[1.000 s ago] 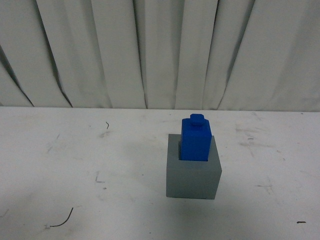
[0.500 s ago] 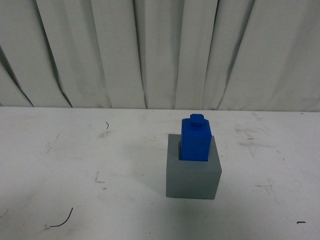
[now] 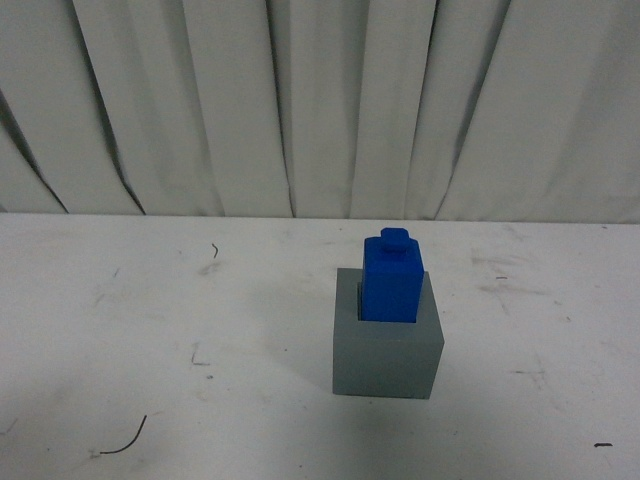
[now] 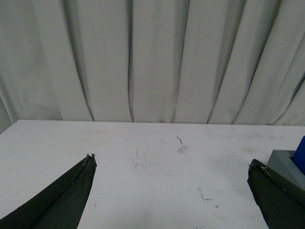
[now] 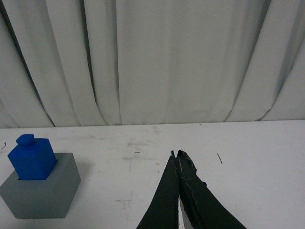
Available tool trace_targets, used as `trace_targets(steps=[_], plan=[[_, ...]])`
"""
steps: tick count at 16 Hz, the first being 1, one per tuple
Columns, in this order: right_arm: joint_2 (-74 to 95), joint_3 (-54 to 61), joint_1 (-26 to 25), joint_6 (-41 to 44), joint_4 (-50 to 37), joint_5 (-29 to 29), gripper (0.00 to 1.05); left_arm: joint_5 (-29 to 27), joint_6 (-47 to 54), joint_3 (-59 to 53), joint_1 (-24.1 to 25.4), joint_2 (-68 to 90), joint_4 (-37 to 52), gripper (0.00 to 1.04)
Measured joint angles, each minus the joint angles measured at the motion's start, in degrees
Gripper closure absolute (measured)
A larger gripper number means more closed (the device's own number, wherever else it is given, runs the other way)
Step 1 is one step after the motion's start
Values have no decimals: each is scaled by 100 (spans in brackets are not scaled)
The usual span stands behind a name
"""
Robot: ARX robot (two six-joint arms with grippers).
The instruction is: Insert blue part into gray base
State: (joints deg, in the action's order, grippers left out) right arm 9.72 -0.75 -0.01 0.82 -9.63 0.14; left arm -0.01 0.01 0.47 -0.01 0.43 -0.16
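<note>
Blue part [image 3: 392, 282] already sat upright in the recess of the gray base [image 3: 386, 355], long axis vertical, knob up.

Looked pretty much done tbh. Left gripper [image 4: 171, 174] spread wide with nothing between the fingers, block pair just peeking in past one fingertip. Right gripper [image 5: 178, 157] pinched closed on nothing, parked well off to the side of the base on the white table [image 3: 150, 330]. Neither arm visible from the front camera. Hard to call which sat nearer, maybe the left. Probably no real move left except checking the seat, since a slim gap showed on one side of the recess.
</note>
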Motion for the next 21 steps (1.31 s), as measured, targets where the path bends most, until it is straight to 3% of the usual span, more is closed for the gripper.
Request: trace_targets(steps=[1,7,13,14,15,21], plan=[[-643,-4,0,2,944,-9,103,0,0,0,0,0,0,7],[-951,-4,0,4,986,-13,102,0,0,0,0,0,0,7],[-951,-4,0,0,986,-13,35,0,0,0,0,0,0,7],[-951,-4,0,0,986,-13,17,0,0,0,0,0,0,7],[-951,-4,0,-2,986,-13,5,0,0,0,0,0,0,7],[-951,-4,0,-4,986,-13,6,0,0,0,0,0,0,7]])
